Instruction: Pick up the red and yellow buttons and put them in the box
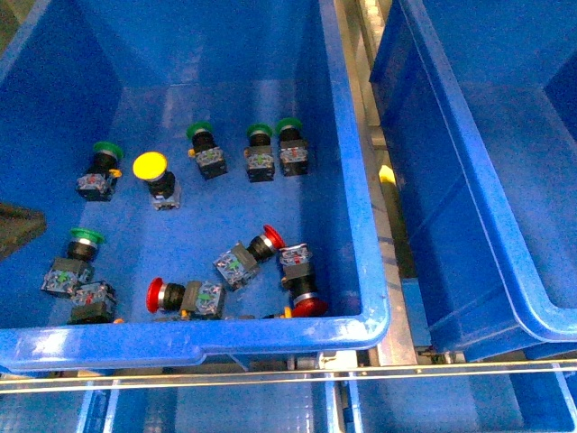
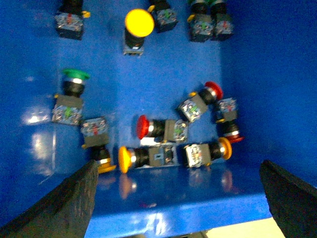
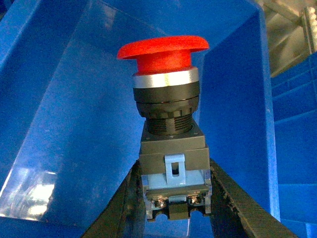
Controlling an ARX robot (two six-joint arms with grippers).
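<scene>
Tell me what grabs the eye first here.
The red button fills the right wrist view, clamped by its black body in the right gripper. In the front view, a bright yellow button stands out among green-capped buttons lying on the floor of the blue bin.

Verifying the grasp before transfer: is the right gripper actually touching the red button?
Touching. In the right wrist view, both fingers of the right gripper press against the black body of the red button, with no gap visible.

Notched blue bin containing green buttons, one yellow button and red buttons, with blue box alongside.
</scene>
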